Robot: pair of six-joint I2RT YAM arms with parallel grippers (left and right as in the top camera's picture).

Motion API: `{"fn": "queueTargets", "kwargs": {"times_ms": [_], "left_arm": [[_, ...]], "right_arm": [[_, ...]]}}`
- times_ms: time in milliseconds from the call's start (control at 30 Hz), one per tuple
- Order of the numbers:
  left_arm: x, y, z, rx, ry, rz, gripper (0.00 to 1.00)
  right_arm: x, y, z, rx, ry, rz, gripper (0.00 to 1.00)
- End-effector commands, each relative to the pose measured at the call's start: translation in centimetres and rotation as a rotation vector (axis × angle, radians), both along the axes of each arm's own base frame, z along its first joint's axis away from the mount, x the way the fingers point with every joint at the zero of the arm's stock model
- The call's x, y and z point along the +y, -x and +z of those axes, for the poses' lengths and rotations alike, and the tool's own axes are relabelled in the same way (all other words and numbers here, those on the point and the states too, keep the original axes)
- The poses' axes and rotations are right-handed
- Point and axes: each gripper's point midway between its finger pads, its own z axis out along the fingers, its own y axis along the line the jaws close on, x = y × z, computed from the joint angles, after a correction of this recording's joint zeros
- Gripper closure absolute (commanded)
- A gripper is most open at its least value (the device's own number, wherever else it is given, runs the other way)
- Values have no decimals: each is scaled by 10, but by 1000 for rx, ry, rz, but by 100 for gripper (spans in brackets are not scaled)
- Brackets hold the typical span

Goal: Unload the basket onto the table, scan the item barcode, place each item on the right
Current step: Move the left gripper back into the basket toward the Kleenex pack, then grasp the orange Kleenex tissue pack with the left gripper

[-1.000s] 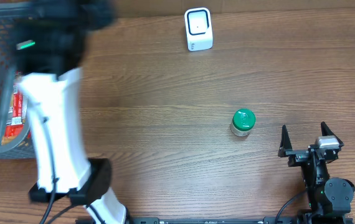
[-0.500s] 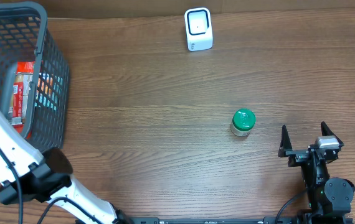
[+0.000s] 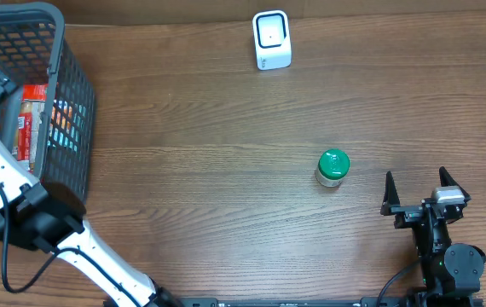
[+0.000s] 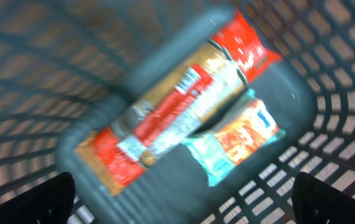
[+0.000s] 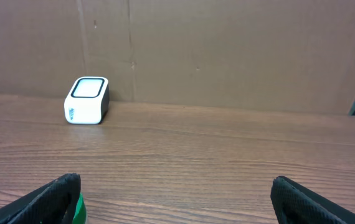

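Overhead, the dark mesh basket (image 3: 72,94) sits at the desk's (image 3: 209,170) left edge with two packets lying flat on its floor. The red-and-gold packet (image 3: 26,128) has its long axis running up and down the frame. The orange-and-teal packet (image 3: 62,124) lies just beside it on the right.

From the left wrist camera, the red-and-gold packet (image 4: 177,106) slants from lower left to upper right, and the orange-and-teal packet (image 4: 236,143) lies alongside it, roughly parallel and touching its lower-right edge. The frame is blurred, so print and any barcode cannot be read.

The left gripper (image 4: 180,202) hangs inside the basket above the packets with its fingers spread wide at the frame's bottom corners. It holds nothing and touches neither packet.

A green-lidded jar (image 3: 333,166) stands upright on the open desk, lid up, well apart from the white scanner (image 3: 272,38) near the far edge. Its label side is hidden from above.

The right gripper (image 3: 418,200) rests near the lower right with its fingers fully apart and empty, close to the jar but not touching it. In the right wrist view only a sliver of green shows beside one finger (image 5: 53,199).
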Motion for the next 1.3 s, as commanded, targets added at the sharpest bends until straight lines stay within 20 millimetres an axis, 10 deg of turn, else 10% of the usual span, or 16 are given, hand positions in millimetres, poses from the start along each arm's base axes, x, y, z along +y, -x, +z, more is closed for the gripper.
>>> {"fn": "queueTargets", "kwargs": {"times_ms": [0, 533, 1267], "left_arm": [[-18, -26, -26, -17, 89, -269, 1], [-18, -50, -141, 88, 231, -464, 10], [-31, -60, -148, 55, 247, -610, 19]], "right_arm": [[-1, 0, -2, -2, 4, -2, 0], [-1, 0, -2, -2, 4, -2, 0], [-1, 0, -2, -2, 4, -2, 0]]}}
